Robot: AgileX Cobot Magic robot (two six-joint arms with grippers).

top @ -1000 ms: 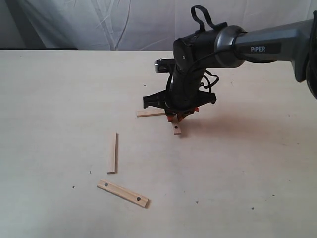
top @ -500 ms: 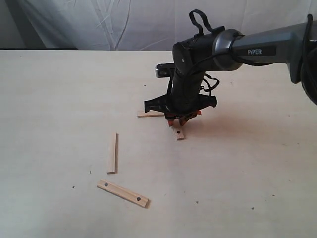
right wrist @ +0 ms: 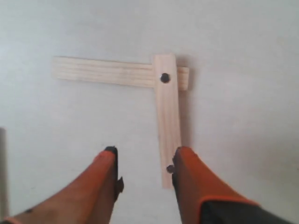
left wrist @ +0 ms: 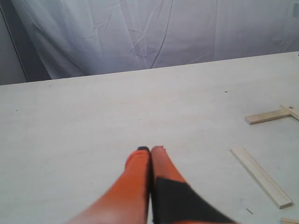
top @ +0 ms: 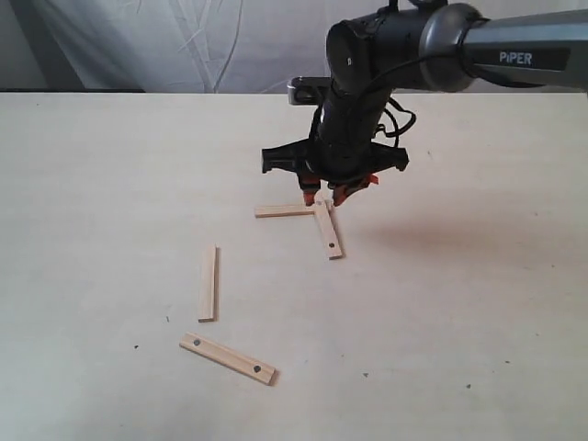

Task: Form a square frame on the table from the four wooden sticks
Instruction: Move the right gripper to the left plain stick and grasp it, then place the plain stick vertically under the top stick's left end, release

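Note:
Two wooden sticks form an L on the table: one plain stick lies flat, and a dotted stick overlaps its end at a corner. My right gripper hovers just above that corner, open and holding nothing. A third plain stick lies alone to the left. The fourth stick, with a dark dot near each end, lies slanted near the front. My left gripper is shut with nothing in it, and does not appear in the exterior view.
A white cloth backdrop hangs behind the table's far edge. The right arm reaches in from the right above the table. A few tiny dark specks dot the tabletop.
The right gripper has risen off the dotted stick, leaving it lying across the end of the plain stick. More of the dotted stick now shows. The other two sticks have not moved.

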